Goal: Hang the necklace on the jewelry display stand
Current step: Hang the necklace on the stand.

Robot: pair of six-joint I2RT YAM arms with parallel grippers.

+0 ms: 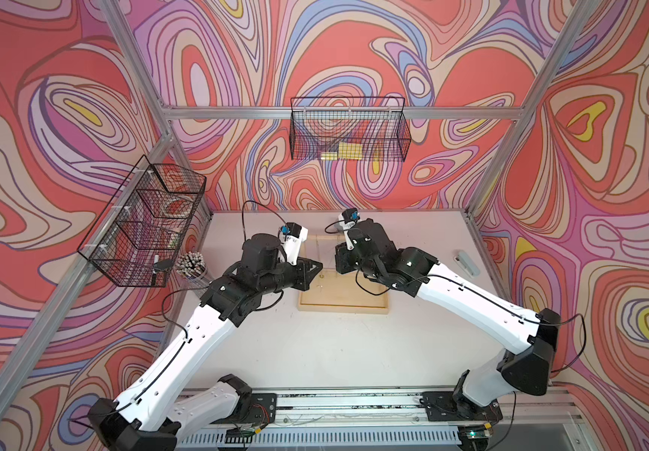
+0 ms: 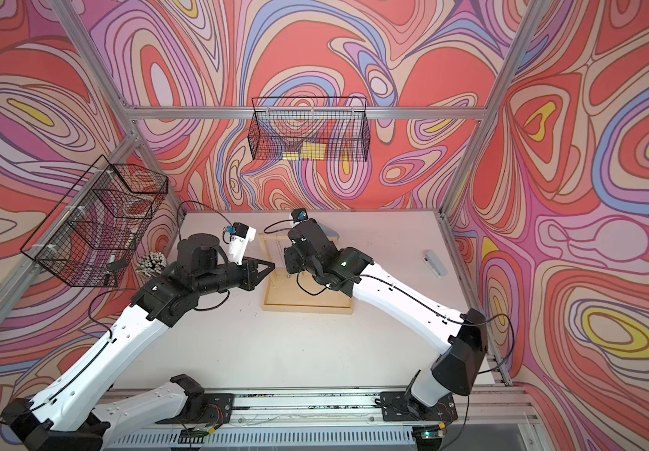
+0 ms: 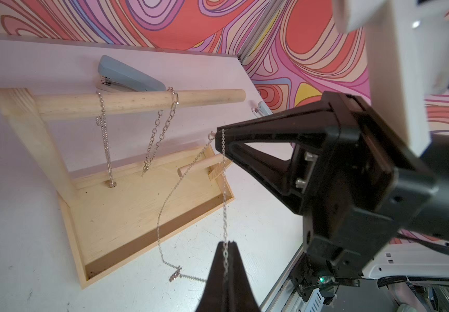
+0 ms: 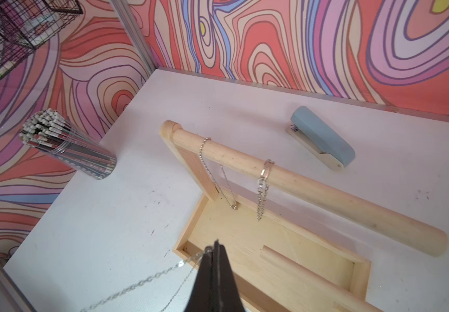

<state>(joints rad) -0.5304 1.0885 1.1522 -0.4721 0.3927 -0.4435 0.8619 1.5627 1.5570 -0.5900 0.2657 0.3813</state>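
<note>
A thin silver necklace is stretched between my two grippers above the front of the jewelry display stand, and its slack loop droops toward the table. My left gripper is shut on one part of the chain. My right gripper is shut on another part. In both top views the two tips nearly meet over the stand's tray. The pale wooden stand has a long dowel bar and a shorter lower bar. Two other chains hang on the long bar.
A blue-grey stapler lies behind the stand and another lies at the table's right edge. A clear cup of pencils stands at the left. Wire baskets hang on the left wall and the back wall.
</note>
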